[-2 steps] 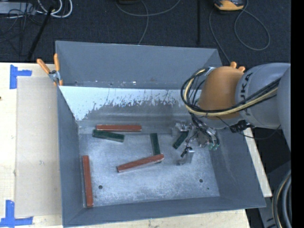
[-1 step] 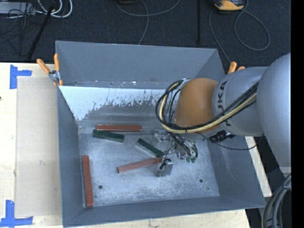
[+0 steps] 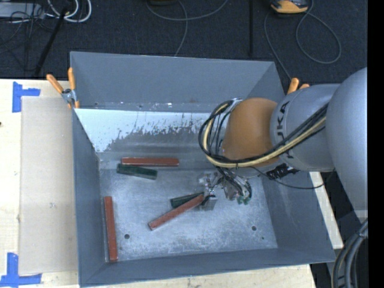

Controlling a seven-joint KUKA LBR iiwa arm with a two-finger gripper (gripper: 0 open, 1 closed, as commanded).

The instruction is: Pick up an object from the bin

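Camera view places the gripper [image 3: 210, 199] at the slanted brown stick's [image 3: 173, 214] upper end, its opening indeterminate; you should centre on the stick, clear of the dark green piece [image 3: 181, 201], before lifting.

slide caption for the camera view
KUKA gripper down at the right end of a diagonal brown stick in the grey bin

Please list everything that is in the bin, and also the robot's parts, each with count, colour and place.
bin: one, grey metal, middle of view
brown sticks: three, reddish-brown; one lying across near the back wall, one along the left wall, one slanted in the middle
green sticks: two, dark green; one just in front of the back brown stick, one beside the slanted stick's upper part
arm: one, silver-grey, orange wrist cover, cables, reaching from the right, ending over the slanted stick's upper end
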